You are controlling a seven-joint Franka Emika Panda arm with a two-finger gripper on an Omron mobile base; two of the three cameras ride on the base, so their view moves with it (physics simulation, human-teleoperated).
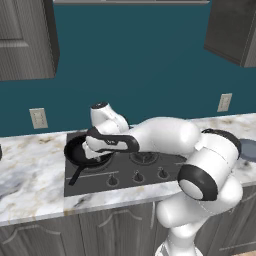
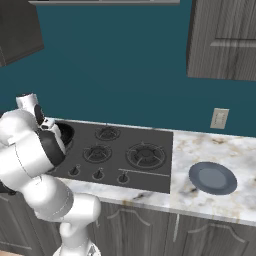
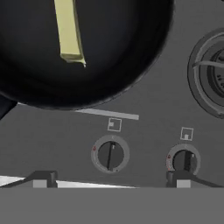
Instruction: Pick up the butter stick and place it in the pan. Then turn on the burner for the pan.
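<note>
The black pan (image 3: 131, 52) sits on the front left burner of the stove, and the pale yellow butter stick (image 3: 69, 30) lies inside it. In the left base view the pan (image 1: 80, 154) is partly covered by my hand, its handle pointing toward the counter's front. My gripper (image 3: 111, 181) hangs above the front strip of the stove, open, with nothing between its fingertips (image 3: 41, 179). A round knob (image 3: 110, 154) lies just ahead between the fingers and a second knob (image 3: 183, 161) is by the right fingertip. The pan's rim (image 2: 66, 133) peeks out behind my arm.
The black stovetop (image 2: 150, 172) has several burners and a row of knobs (image 1: 137, 176) along its front. A neighbouring burner (image 3: 210, 78) lies right of the pan. A shallow grey-blue dish (image 2: 212, 177) rests on the marble counter (image 1: 30, 170) right of the stove.
</note>
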